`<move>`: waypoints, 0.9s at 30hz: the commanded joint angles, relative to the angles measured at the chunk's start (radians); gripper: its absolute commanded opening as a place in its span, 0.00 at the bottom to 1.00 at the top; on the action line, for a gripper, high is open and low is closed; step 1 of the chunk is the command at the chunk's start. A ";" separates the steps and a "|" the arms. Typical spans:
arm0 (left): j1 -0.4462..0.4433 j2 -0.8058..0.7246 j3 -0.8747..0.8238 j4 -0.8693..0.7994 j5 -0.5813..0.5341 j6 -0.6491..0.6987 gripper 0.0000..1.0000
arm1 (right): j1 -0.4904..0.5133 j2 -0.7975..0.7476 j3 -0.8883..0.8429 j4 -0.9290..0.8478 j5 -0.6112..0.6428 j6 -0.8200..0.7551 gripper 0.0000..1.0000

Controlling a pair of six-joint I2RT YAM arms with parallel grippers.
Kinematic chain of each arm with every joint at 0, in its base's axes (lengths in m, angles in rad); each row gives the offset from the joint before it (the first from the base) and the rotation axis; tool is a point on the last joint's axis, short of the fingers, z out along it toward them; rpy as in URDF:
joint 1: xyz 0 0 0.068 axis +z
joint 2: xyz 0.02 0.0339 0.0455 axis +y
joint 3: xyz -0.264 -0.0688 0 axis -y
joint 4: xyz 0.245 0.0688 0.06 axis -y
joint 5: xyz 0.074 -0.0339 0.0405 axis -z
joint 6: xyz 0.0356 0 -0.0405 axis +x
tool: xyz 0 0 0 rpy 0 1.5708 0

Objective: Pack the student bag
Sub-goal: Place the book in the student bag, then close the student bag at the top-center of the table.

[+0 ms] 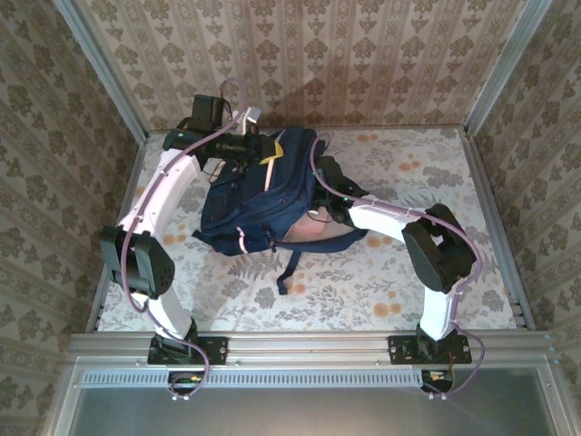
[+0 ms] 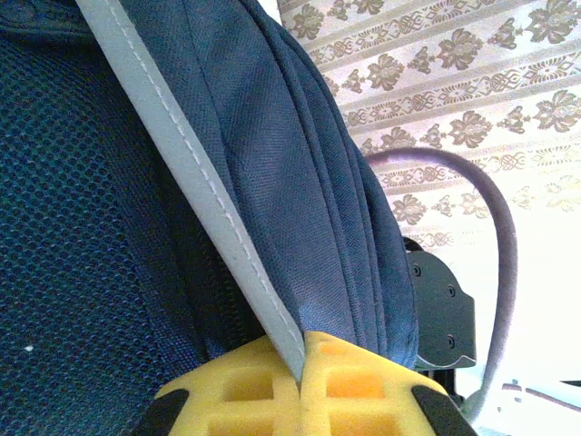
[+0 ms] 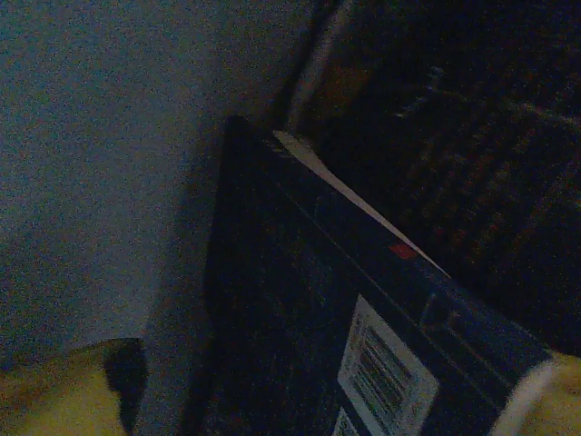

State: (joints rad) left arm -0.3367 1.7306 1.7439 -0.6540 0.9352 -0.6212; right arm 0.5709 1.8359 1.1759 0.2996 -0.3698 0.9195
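The student bag, navy with pale trim, lies in the middle of the table. My left gripper is at its far top end. In the left wrist view its yellow fingers are shut on the bag's pale trim strip. My right arm reaches into the bag's right side. Inside it is dark: a dark blue book with a white barcode label lies between the fingers of my right gripper. Those fingers stand wide apart, and a gap separates the left one from the book.
The table has a floral cloth and is boxed in by wallpapered walls with metal rails at the sides. A dark strap of the bag trails toward the front edge. My left arm's cable arcs beside the bag.
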 commanded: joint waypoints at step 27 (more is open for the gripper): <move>-0.232 0.098 -0.077 0.023 -0.359 0.099 0.36 | -0.091 -0.906 -0.528 -0.458 0.438 -0.306 0.88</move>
State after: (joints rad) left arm -0.5644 1.8584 1.6787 -0.6331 0.6487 -0.5419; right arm 0.4454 0.9554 0.6647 -0.0940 0.0280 0.6914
